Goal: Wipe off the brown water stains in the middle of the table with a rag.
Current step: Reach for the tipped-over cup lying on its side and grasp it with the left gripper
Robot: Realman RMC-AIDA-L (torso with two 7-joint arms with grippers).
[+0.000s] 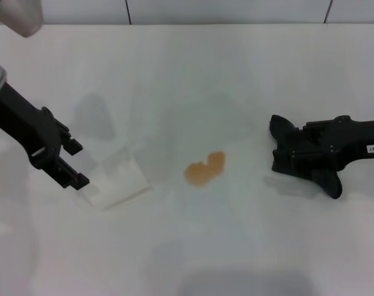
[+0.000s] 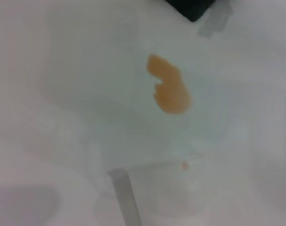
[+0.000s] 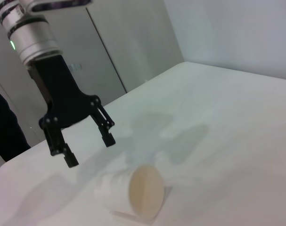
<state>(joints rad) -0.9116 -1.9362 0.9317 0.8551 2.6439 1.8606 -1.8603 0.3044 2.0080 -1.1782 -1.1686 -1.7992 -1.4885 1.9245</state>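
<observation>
The brown water stain is a small orange-brown lobed blotch in the middle of the white table; it also shows in the left wrist view. My right gripper is raised over the table to the right of the stain, apart from it, and looks shut on the black rag. The rag's pointed corners stick out toward the stain. A corner of the rag shows in the left wrist view. My left gripper is open and empty at the left, also seen in the right wrist view.
A white cup lies on its side just right of my left gripper, mouth toward the stain; it also shows in the right wrist view. A tiny brown droplet sits near the stain. The wall runs along the table's far edge.
</observation>
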